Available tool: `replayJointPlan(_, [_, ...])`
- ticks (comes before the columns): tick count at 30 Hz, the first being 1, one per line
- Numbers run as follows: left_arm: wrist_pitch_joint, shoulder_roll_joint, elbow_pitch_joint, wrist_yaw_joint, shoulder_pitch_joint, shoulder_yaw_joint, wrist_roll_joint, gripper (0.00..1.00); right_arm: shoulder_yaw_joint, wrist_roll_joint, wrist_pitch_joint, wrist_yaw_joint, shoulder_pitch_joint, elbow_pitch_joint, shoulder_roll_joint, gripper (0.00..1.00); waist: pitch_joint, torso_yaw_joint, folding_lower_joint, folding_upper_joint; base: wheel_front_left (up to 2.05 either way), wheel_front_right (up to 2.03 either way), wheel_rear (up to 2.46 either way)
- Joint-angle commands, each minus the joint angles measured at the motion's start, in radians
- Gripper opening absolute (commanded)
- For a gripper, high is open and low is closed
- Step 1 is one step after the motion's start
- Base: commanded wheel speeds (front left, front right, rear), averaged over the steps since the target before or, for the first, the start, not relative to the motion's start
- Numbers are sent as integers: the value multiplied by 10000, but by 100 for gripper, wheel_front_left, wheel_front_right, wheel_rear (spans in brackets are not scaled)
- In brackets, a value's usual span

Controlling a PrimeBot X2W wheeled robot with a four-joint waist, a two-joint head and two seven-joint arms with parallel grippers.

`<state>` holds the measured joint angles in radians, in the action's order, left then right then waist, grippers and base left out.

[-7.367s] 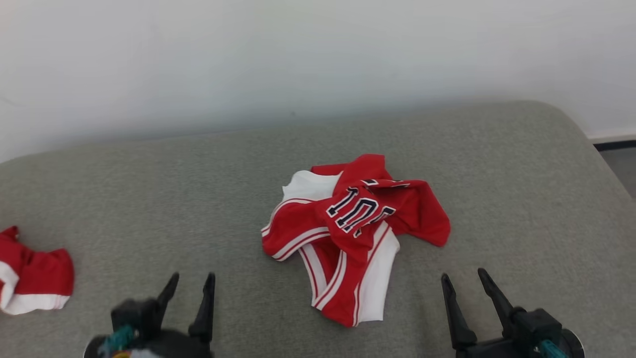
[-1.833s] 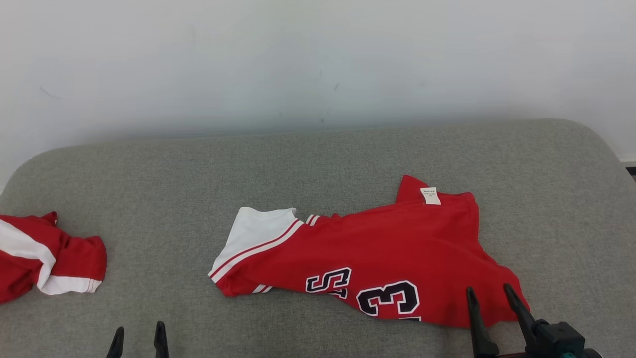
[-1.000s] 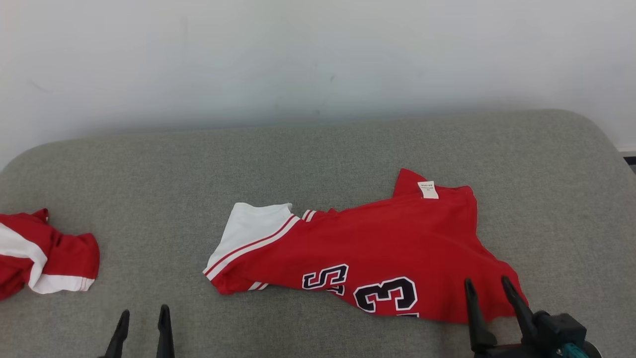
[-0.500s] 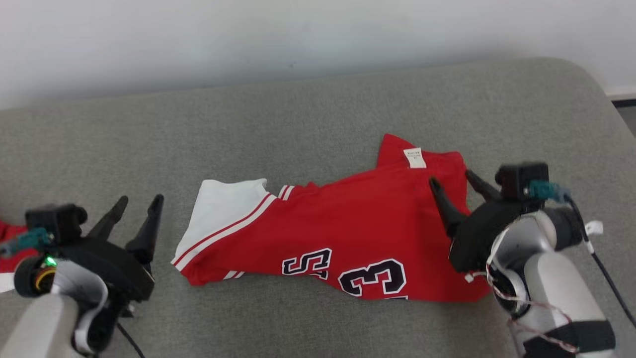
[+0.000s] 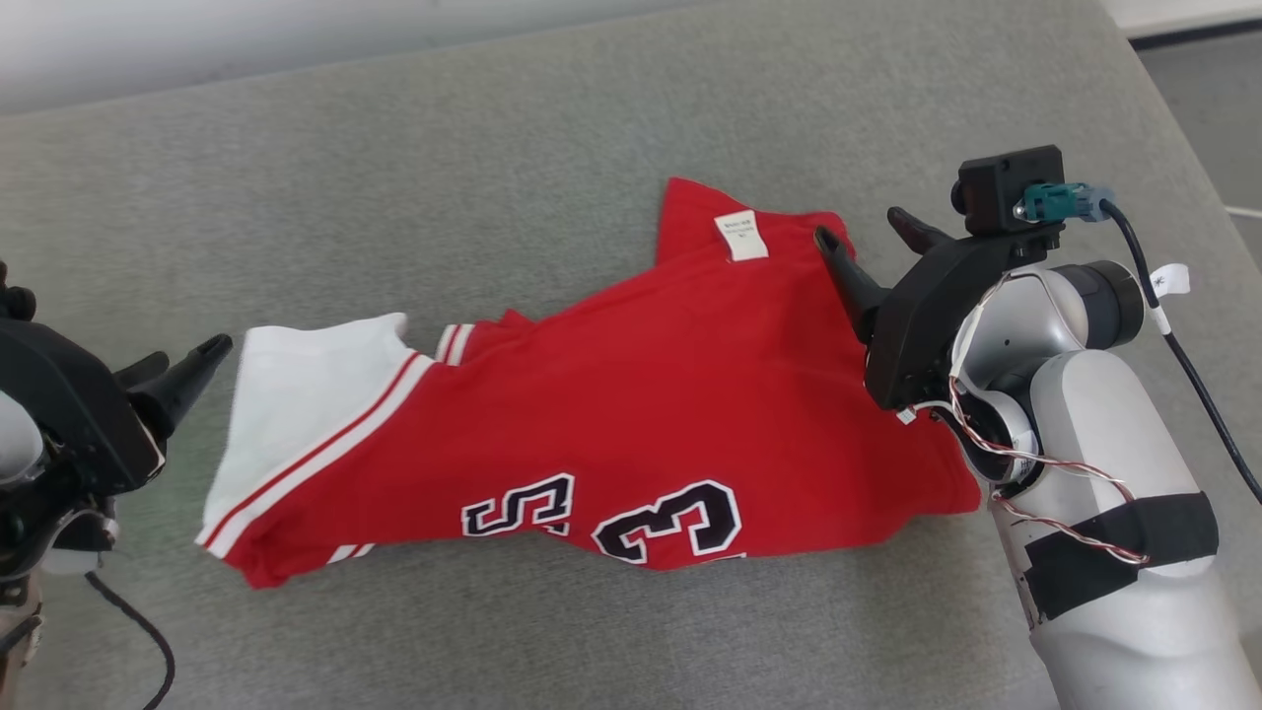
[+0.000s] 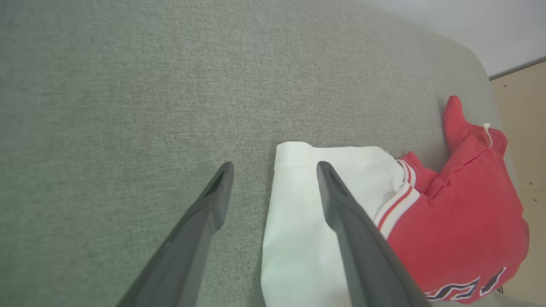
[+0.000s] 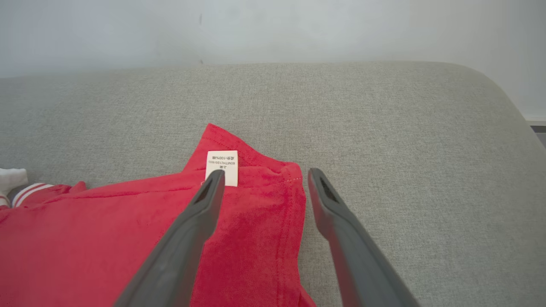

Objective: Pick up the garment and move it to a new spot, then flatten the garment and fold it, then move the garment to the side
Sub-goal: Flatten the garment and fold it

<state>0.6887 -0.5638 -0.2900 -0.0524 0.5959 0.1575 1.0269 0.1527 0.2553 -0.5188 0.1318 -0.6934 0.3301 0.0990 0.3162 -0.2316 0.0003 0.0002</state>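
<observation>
Your left fingers [image 6: 200, 226] stood wide open and empty astride the white sleeve [image 6: 294, 213] of the garment [image 5: 641, 394]. The right fingers [image 7: 192, 230] stood likewise at the label [image 7: 222, 160]. You needed shallow edge pinches, then an even outward pull.

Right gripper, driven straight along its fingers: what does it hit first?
Probably the red jersey: the right gripper is open, straddling its edge by the white label. Height unclear; it might clear onto the grey cushion.

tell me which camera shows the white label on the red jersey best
The right wrist view: the label sits close and face-on, its print lines visible, with one fingertip overlapping its lower edge. The head view shows it smaller; the left wrist view catches a distant sliver.
</observation>
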Motion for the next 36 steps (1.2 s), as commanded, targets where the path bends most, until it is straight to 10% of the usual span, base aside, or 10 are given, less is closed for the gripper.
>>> replayJointPlan(1, [125,-127,146,72,-131,10,-51,100,-12,94,91,-22,-129,36,-40,100,559,-572,-3,-2,0,0,0])
replayJointPlan(19, [1285,-622,780,507,-1073,876,-506,100,-176,-46,348,-22,-628,457,155,100,832,-650,-3,-2,0,0,0])
replayJointPlan(20, [1533,-634,815,588,-1170,931,-401,97,-168,-66,241,-22,-660,515,185,100,816,-632,-3,-2,0,0,0])
replayJointPlan(21, [1744,-613,907,640,-1221,967,-269,56,-187,-12,105,-22,-669,583,181,100,807,-614,-3,-2,0,0,0])
replayJointPlan(22, [1842,-610,1046,679,-1240,966,-192,43,-193,78,-69,-22,-688,657,168,100,805,-597,-3,-2,0,0,0])
replayJointPlan(23, [1787,-621,1194,683,-1231,917,-179,0,-230,174,-216,-22,-767,718,139,100,819,-584,-3,-2,0,0,0])
replayJointPlan(36, [1284,-711,1611,622,-839,759,-448,0,-304,716,-1124,-20,-1958,2232,-106,100,1231,-297,-3,-2,0,0,0])
